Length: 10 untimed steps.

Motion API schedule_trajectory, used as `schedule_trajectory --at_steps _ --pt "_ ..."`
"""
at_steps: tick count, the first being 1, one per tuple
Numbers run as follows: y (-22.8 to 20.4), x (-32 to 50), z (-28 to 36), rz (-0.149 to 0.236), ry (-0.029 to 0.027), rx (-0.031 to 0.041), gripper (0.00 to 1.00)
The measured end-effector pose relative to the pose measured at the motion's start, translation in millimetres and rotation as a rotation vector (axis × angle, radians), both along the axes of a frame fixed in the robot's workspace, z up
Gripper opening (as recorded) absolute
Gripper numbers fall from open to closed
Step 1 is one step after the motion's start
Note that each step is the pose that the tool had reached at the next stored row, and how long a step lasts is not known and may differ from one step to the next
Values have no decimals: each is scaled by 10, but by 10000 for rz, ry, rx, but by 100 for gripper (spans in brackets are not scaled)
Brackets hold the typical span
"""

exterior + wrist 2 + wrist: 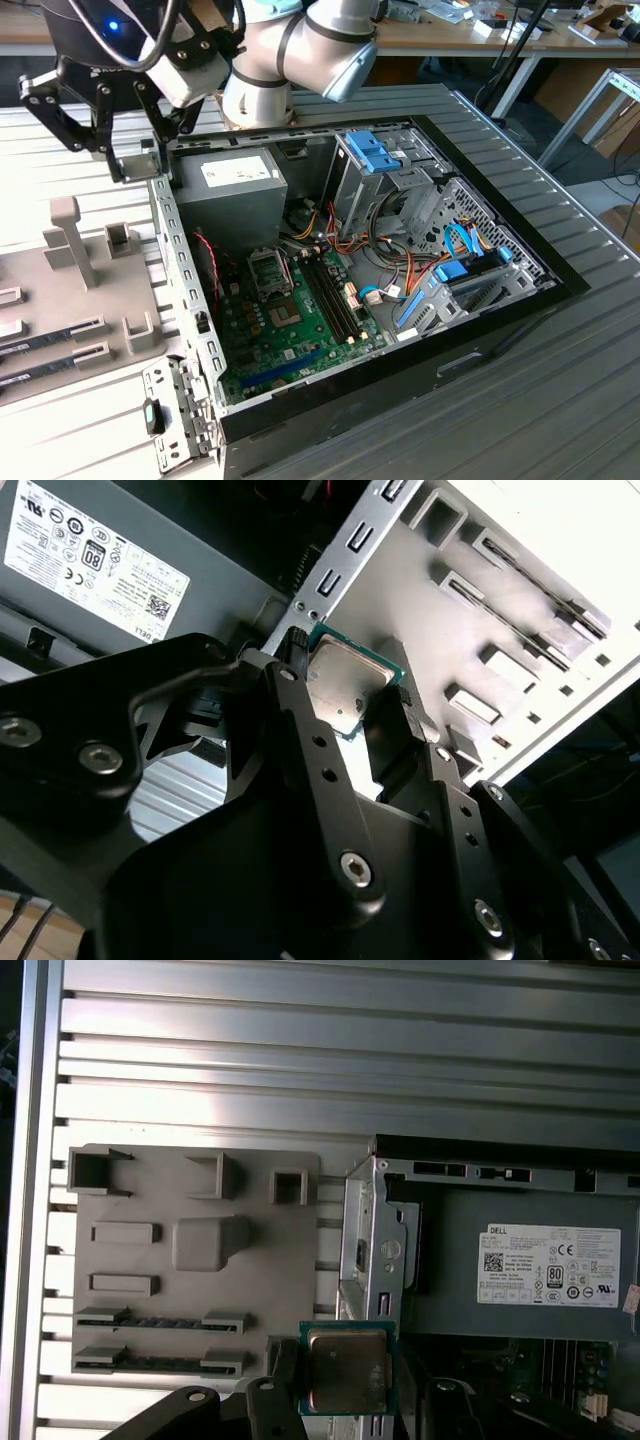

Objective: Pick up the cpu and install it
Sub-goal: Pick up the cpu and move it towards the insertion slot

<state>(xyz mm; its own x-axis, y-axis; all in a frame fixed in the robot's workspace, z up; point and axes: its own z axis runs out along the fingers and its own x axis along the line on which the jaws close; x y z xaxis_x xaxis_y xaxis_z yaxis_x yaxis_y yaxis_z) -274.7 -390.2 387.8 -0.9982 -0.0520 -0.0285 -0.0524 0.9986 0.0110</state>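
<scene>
Dull silver lid, thin green rim: the cpu (347, 1368), flat and square, is pinched by two opposite edges between the matte black fingers (300, 720) of the gripper (348, 695). It hangs in the air over the perforated steel case wall (182, 262), beside the boxy grey power supply (225, 190). A moulded grey fixture plate (200, 1260) with slots and blocks lies on the ribbed metal table (300, 1060). The green motherboard (290, 335) sits inside the case.
</scene>
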Motion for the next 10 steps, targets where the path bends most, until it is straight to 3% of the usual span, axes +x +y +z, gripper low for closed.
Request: schedule_trajectory --at_steps 10 --pt "0 267 -2 0 0 0 47"
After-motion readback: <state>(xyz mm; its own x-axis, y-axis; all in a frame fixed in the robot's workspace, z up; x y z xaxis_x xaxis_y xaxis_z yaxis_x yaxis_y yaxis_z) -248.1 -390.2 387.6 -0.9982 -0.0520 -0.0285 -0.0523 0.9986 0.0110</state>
